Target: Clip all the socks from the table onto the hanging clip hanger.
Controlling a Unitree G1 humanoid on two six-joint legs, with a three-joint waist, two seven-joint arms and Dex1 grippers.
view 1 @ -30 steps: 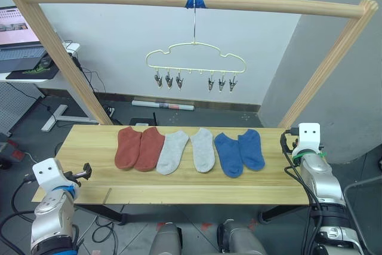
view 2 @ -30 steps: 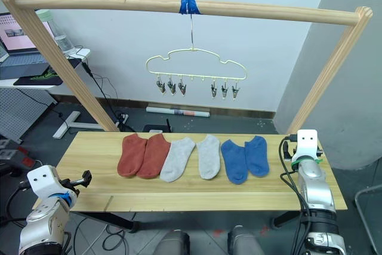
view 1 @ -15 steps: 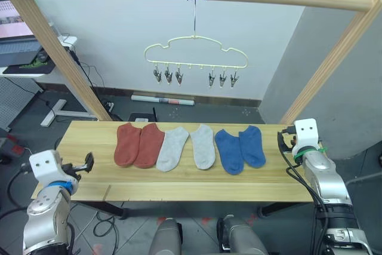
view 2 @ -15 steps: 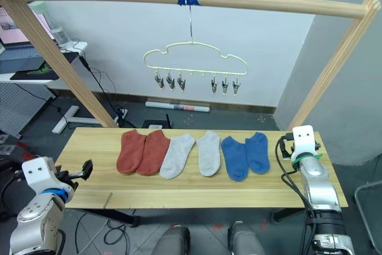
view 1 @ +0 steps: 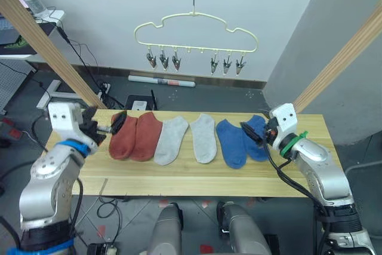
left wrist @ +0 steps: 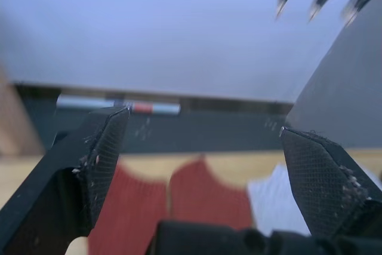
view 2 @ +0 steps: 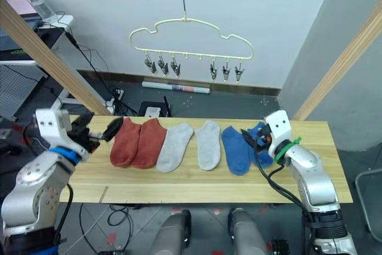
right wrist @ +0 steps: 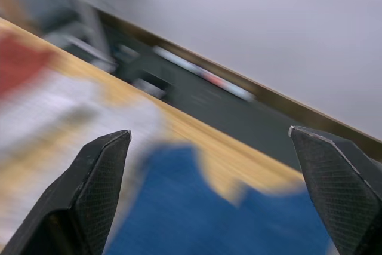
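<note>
On the table [view 1: 179, 177], six socks [view 1: 188, 139] in a row, both end effectors [view 1: 117, 122] [view 1: 249, 133] spread wide, seemingly grasping nothing.

- Your left arm is bent at the elbow, forearm reaching inward over the left end of the table [view 1: 179, 180].
- Your left gripper [view 1: 113, 125] is level, pointing toward the middle, black fingers [left wrist: 101, 153] spread wide apart, nothing between them.
- Your right arm mirrors it: elbow low, forearm angled up and inward from the right side.
- Your right gripper [view 1: 249, 132] points toward the middle, fingers [right wrist: 101, 171] wide apart, holding nothing.
</note>
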